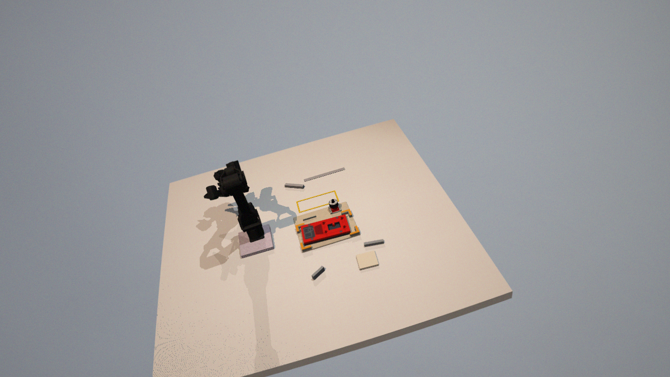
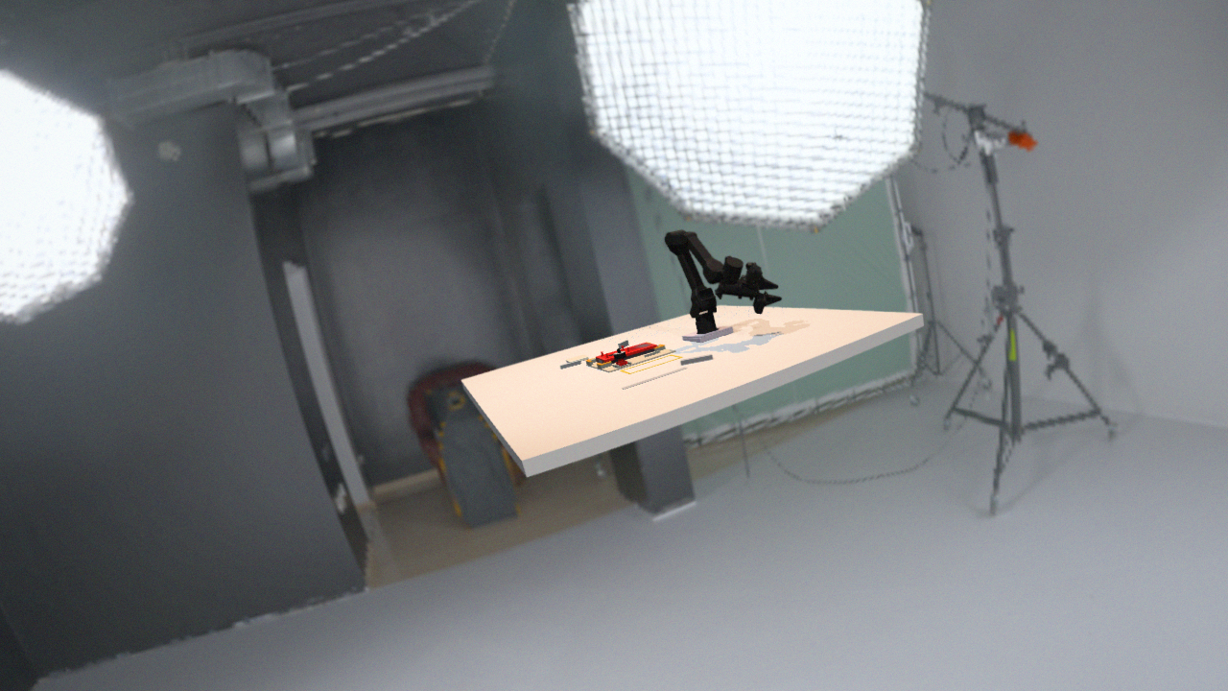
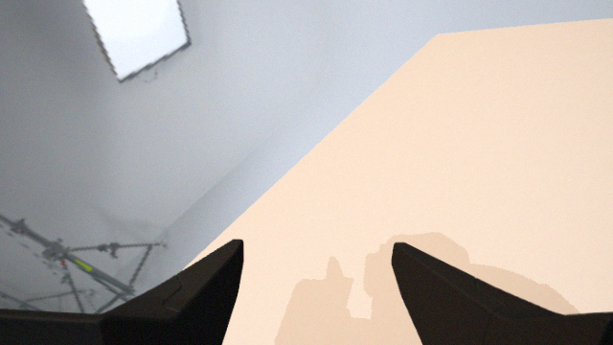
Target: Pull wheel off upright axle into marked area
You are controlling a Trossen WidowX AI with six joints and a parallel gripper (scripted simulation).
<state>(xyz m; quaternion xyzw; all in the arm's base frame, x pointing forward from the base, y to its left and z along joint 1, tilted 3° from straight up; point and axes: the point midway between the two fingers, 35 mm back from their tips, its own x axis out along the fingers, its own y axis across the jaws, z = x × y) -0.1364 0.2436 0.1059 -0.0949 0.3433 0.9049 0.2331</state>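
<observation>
Wrist view shows your gripper (image 2: 780, 293) (image 3: 319, 251) at lower centre, parted and gripping nothing, likely aimed wide while the arm swings round. In the top view, the wheel (image 1: 333, 203) sits right of centre beside the marked area (image 1: 298, 206), seemingly on its axle, awaiting removal. The pale table (image 1: 421, 262) (image 2: 549, 429) (image 3: 479, 144) tilts across the frame; beyond, the exterior view shows a lamp (image 2: 755, 103) glowing, upper right.

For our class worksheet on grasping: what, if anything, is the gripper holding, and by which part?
Nothing is held: the fingers stand apart with only a gap between them.
</observation>
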